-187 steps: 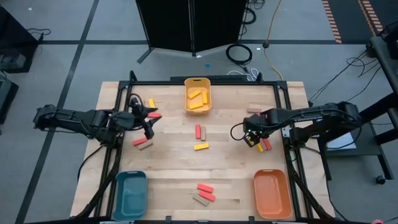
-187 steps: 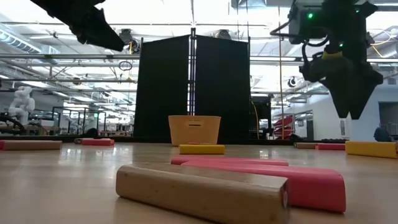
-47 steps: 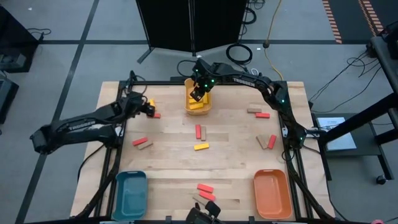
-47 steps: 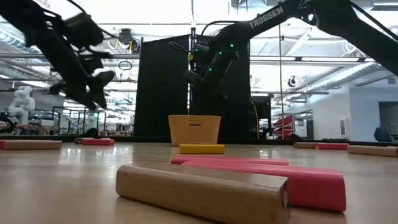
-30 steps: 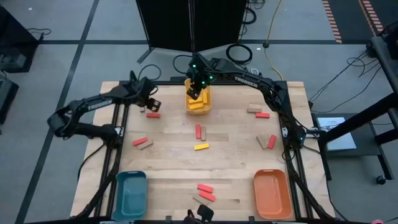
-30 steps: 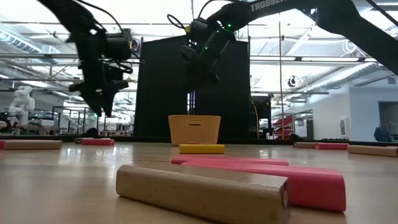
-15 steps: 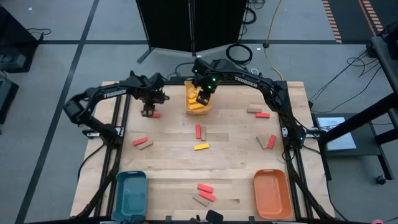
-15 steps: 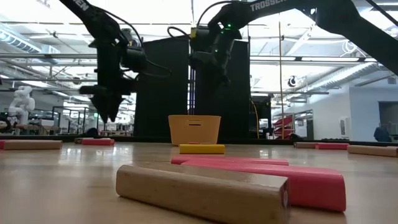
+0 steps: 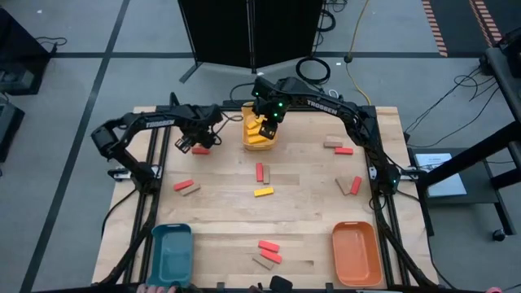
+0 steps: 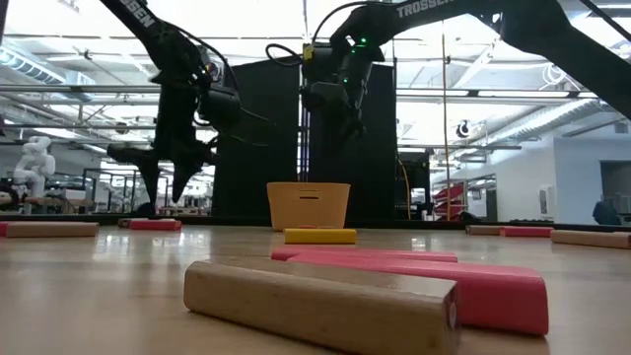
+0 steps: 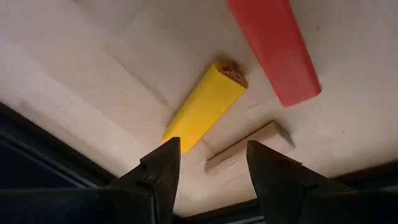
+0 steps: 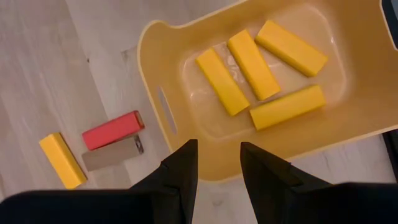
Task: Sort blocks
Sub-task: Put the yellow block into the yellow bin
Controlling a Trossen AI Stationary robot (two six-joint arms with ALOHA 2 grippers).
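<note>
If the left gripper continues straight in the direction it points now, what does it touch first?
Probably the yellow block lying on the table, just ahead of the open left gripper; depth is hard to judge.

Table (image 9: 309, 244) with blocks (image 9: 263, 192), trays (image 9: 356, 254)

The word "TROSSEN" stands in white capitals along the dark right arm (image 9: 321, 103), readable in the high view. In the low view the same arm (image 10: 434, 10) carries the end of the word, "ROSSEN", near the top edge. The left arm (image 9: 155, 123) also bears white lettering in the high view, and it too reads "TROSSEN". In the low view that arm (image 10: 138, 14) shows only a few partial white letters. No other text, number or sign can be read.
</note>
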